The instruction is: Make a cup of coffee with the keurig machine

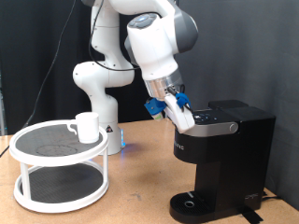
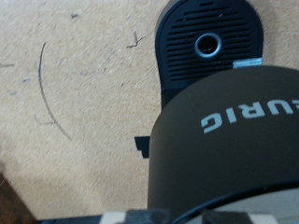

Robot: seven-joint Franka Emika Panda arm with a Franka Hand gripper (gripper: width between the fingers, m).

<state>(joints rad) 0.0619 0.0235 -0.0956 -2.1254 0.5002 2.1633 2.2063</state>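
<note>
The keurig machine (image 1: 227,149) stands at the exterior view's right, black and boxy, with its lid down and a round drip base (image 1: 199,202) in front. My gripper (image 1: 183,116) is at the machine's top edge on the exterior view's left side, fingertips at or just touching the lid. The wrist view looks down on the rounded lid (image 2: 224,140) with white lettering and on the drip base (image 2: 207,45); my fingertips show at its bottom edge. The cup (image 1: 87,126), a small white mug, stands on the top tier of the white tray stand, far from the gripper. Nothing shows between the fingers.
The white round two-tier tray stand (image 1: 37,170) is at the exterior view's left on the tan table. The arm's base (image 1: 101,131) stands behind it. A black curtain hangs at the back. Bare tabletop (image 1: 140,187) lies between stand and machine.
</note>
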